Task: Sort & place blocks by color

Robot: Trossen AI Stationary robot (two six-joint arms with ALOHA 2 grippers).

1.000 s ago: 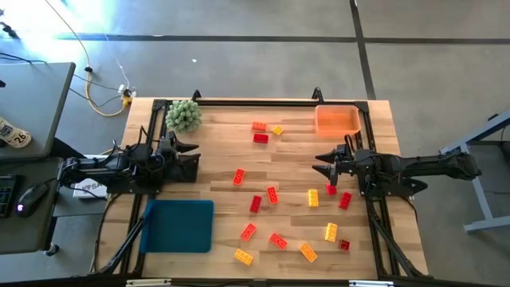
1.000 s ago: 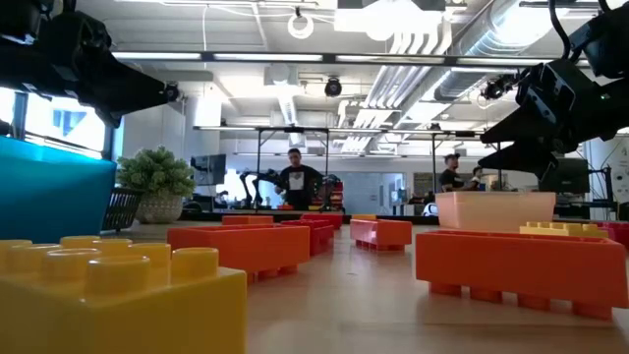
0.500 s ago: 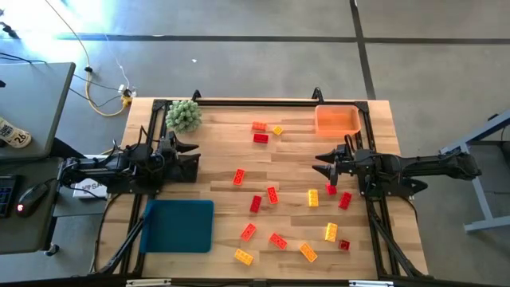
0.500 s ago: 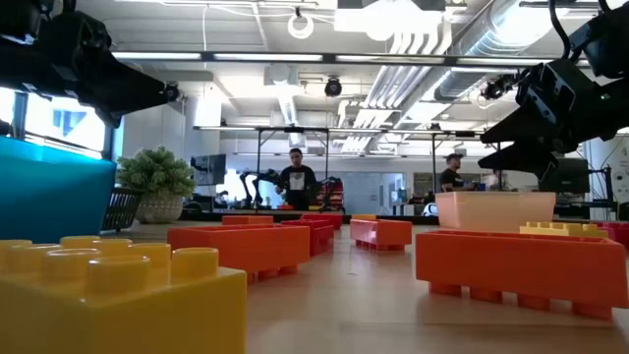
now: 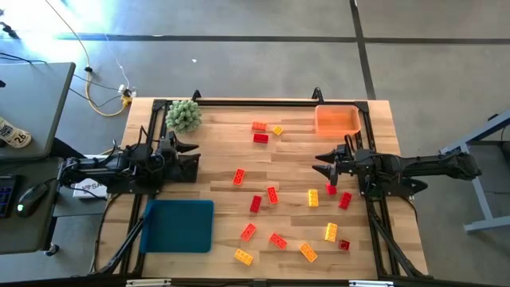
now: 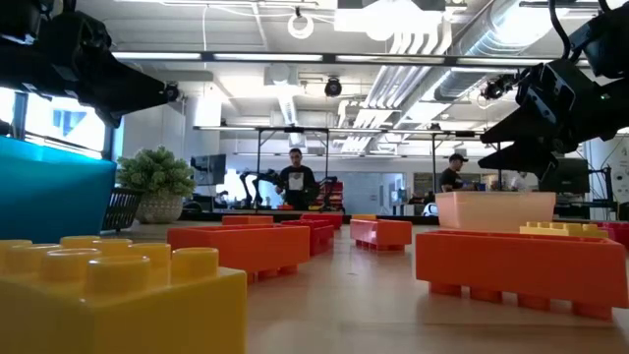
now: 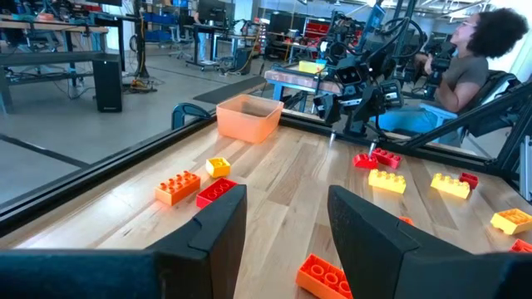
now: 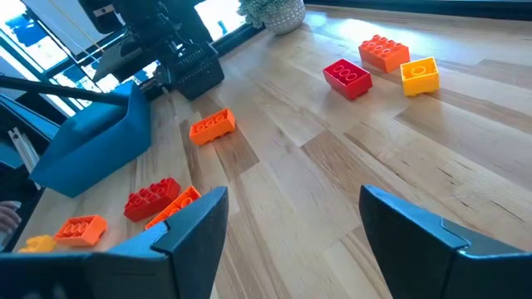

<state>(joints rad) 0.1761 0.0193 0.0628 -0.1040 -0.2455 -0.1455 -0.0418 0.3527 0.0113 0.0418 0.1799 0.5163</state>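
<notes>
Nothing on our table has shifted since a second ago: both arms sit exactly as they did, and only a person far back in the room, seen in the low view, has changed pose slightly.

Our left gripper (image 5: 190, 147) hangs over the left side of the wooden table (image 5: 291, 163), between the green plant ball (image 5: 183, 115) and the blue bin (image 5: 177, 226), with its fingers (image 7: 218, 224) apart and nothing between them. Our right gripper (image 5: 323, 163) waits at the right side, just in front of the orange bin (image 5: 338, 120), its fingers (image 8: 189, 226) spread wide and likewise empty.

We see the blocks (image 5: 272, 194) all loose on the tabletop, none in either bin. Three lie near the far edge beside the orange bin: an orange one (image 5: 259, 126), a small yellow one (image 5: 277, 130) and a red one (image 5: 260, 138). The rest are scattered across the middle and near right. One orange-red brick (image 5: 239, 177) lies alone at the centre, with one red and one orange one close by. A yellow brick (image 5: 313, 198) and two red bricks (image 5: 344, 201) sit just beside our right gripper. Nearer the front edge we count more orange (image 5: 277, 241) and yellow (image 5: 243, 257) bricks, and a small dark red one (image 5: 344, 245).
</notes>
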